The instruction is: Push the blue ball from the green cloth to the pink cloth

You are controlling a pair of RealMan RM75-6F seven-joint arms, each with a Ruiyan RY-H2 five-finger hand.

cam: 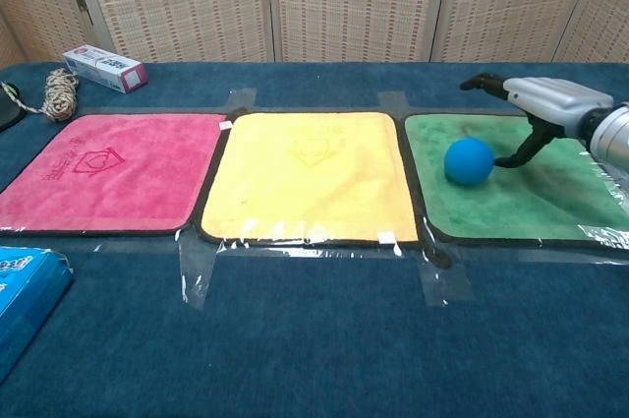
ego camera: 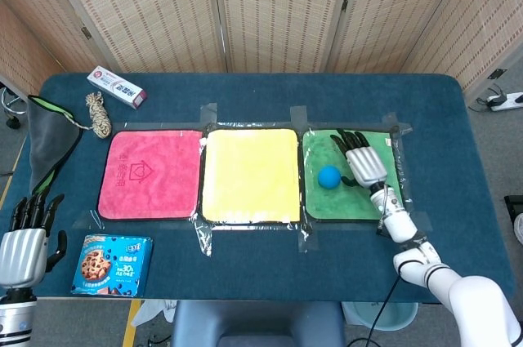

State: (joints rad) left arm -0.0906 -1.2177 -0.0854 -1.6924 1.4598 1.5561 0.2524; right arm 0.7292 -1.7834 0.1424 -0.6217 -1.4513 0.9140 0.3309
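The blue ball (ego camera: 328,176) (cam: 468,160) lies on the left part of the green cloth (ego camera: 357,200) (cam: 531,204), close to the yellow cloth (ego camera: 250,174) (cam: 310,174). My right hand (ego camera: 360,162) (cam: 539,103) is flat and open just right of the ball, fingers spread, its thumb against the ball's right side. The pink cloth (ego camera: 151,173) (cam: 104,168) lies at the far left of the row, with nothing on it. My left hand (ego camera: 25,237) hangs open over the table's near left corner, seen only in the head view.
A cookie box (ego camera: 113,264) (cam: 25,290) sits near the front left edge. A toothpaste box (ego camera: 116,86) (cam: 104,67) and a coil of rope (ego camera: 99,113) (cam: 57,93) lie at the back left. A dark bag (ego camera: 47,139) lies at the left edge.
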